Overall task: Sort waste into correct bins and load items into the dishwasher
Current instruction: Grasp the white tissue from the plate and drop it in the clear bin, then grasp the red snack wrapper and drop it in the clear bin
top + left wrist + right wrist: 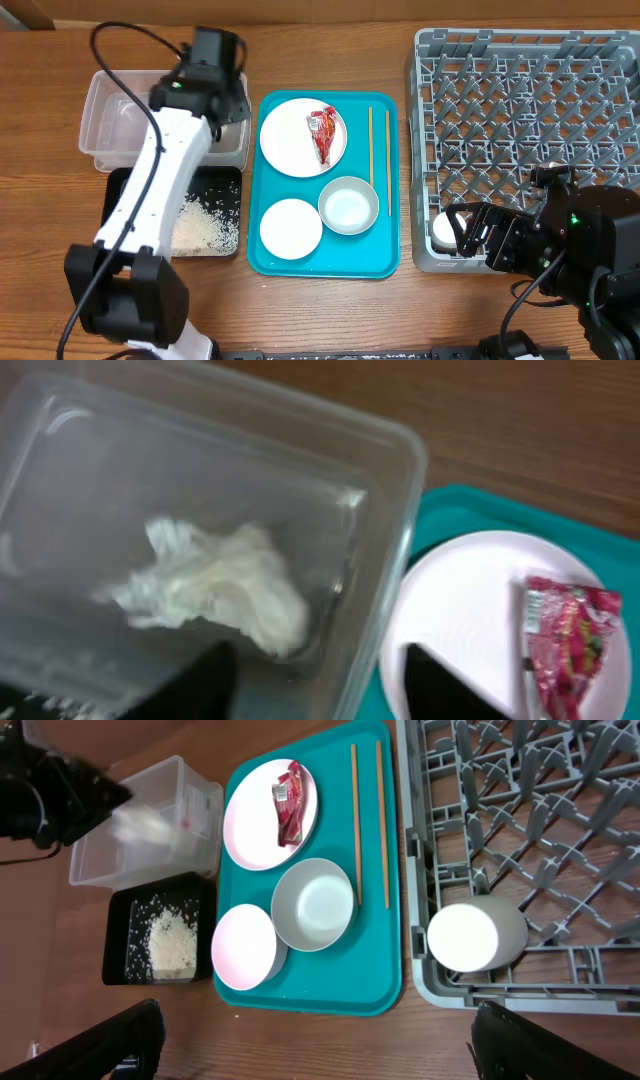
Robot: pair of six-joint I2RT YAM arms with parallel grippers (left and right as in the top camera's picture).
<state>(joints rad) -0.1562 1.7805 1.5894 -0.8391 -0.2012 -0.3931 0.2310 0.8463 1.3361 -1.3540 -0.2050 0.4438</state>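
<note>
The white tissue (215,585) is falling into the clear tub (120,125). My left gripper (320,680) is open and empty above the tub's right wall. The red wrapper (323,133) lies on the large plate (290,140). One cup, the bowl (349,205) and two chopsticks (371,145) are on the teal tray (325,262). Rice scraps (205,225) lie in the black tray (120,190). The other cup (475,935) lies on its side in the grey rack's (520,100) front left corner. My right gripper (320,1050) is open and empty, just in front of it.
The tub and the black tray stand left of the teal tray, and the rack stands right of it. Bare wooden table runs along the front edge (330,1040) and behind the tray (330,50).
</note>
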